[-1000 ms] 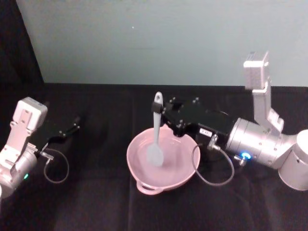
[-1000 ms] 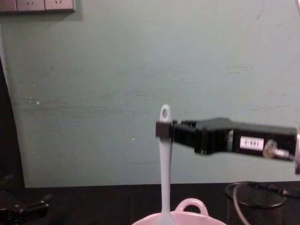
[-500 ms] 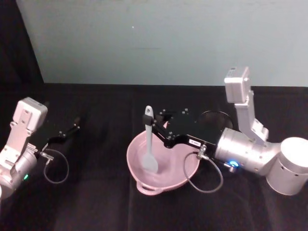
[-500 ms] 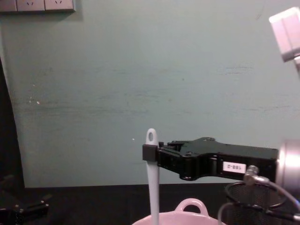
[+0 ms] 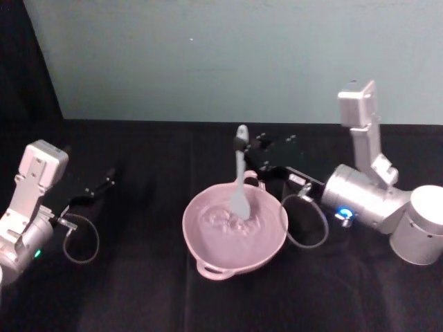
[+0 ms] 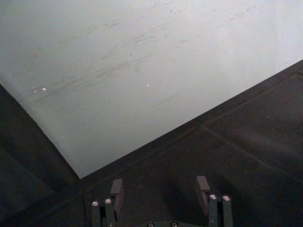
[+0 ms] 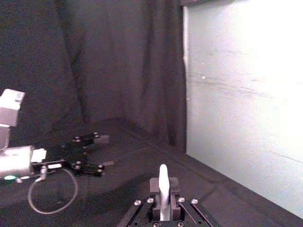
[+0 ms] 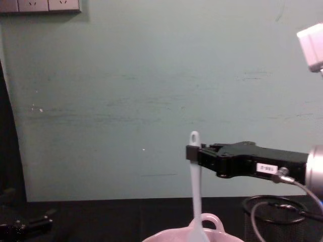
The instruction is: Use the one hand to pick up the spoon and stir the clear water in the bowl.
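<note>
Right claw (image 5: 242, 146): squeezed tight on spoon (image 5: 239, 181) near hole end. Held it straight up to dip flat head into water (image 5: 221, 223) for stirring. Hung right over pink bowl (image 5: 187, 228), spoon head below claw, inside bowl. Spoon: looked long, thin, white. Left claw (image 5: 108, 182): parked far to side, spread wide, empty.

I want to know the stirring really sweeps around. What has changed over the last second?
The right gripper, shut on the spoon, carried it rightward, from left of the middle of the bowl to just right of the middle. The water now ripples. The bowl has not shifted, and the left gripper stays parked, open, on the left.
</note>
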